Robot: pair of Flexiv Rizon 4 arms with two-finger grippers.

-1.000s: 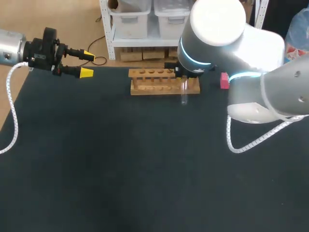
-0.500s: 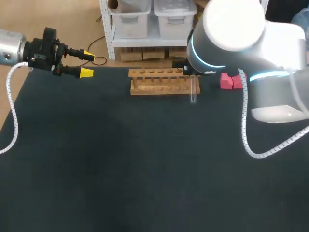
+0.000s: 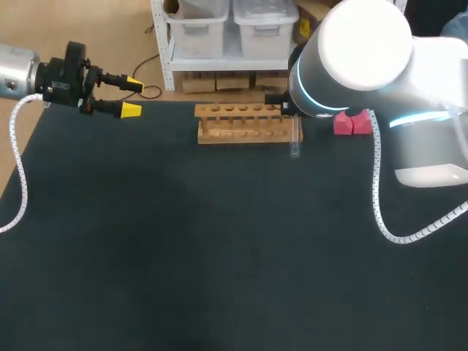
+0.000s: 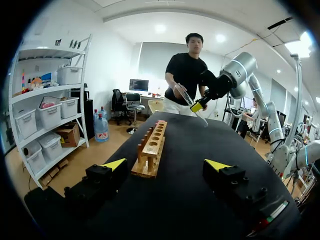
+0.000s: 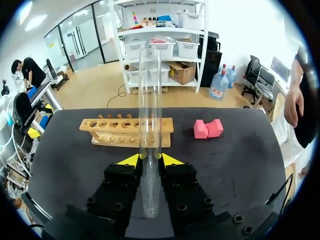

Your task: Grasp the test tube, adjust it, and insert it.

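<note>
Right now the test tube (image 5: 150, 100) is pinched between the yellow tips of the right gripper (image 5: 150, 159) and carried off the table, tilted, just beside the right end of the wooden rack (image 3: 245, 124). The left gripper (image 4: 166, 165) is spread and empty, well apart. If the tilt is not corrected, a hole's rim could be struck, the rack shoved, or the glass slipped. No legible writing is found on the tube or rack.
</note>
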